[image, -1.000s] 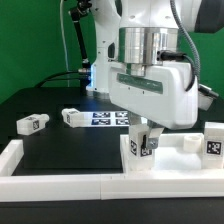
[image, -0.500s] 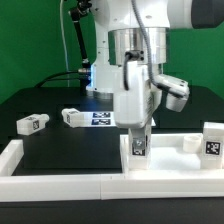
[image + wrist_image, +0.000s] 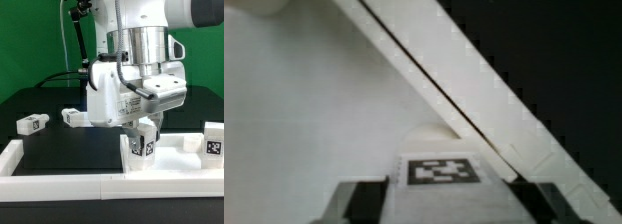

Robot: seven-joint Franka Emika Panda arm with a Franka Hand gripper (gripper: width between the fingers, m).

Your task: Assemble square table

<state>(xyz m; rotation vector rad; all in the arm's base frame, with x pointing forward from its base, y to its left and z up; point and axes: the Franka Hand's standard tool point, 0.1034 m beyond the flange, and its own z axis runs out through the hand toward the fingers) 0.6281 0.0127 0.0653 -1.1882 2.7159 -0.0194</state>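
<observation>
The white square tabletop (image 3: 170,160) lies at the front on the exterior view's right. A white leg (image 3: 145,148) with a black-and-white tag stands upright on its near left corner. My gripper (image 3: 143,138) comes down from above and is shut on this leg. In the wrist view the leg (image 3: 443,172) sits between my two dark fingers (image 3: 363,202), with the tabletop's pale surface (image 3: 313,110) beyond it. Two more legs (image 3: 32,123) (image 3: 72,117) lie on the black table at the left. Another leg (image 3: 214,140) stands by the tabletop's right side.
A low white border strip (image 3: 60,186) runs along the front edge and turns up at the left (image 3: 10,155). The marker board (image 3: 108,118) lies flat behind my arm. A green wall and cables stand at the back.
My wrist has turned about the vertical axis over the same corner, with the leg still gripped. The leg's tagged face now points another way. The other legs have not moved.
</observation>
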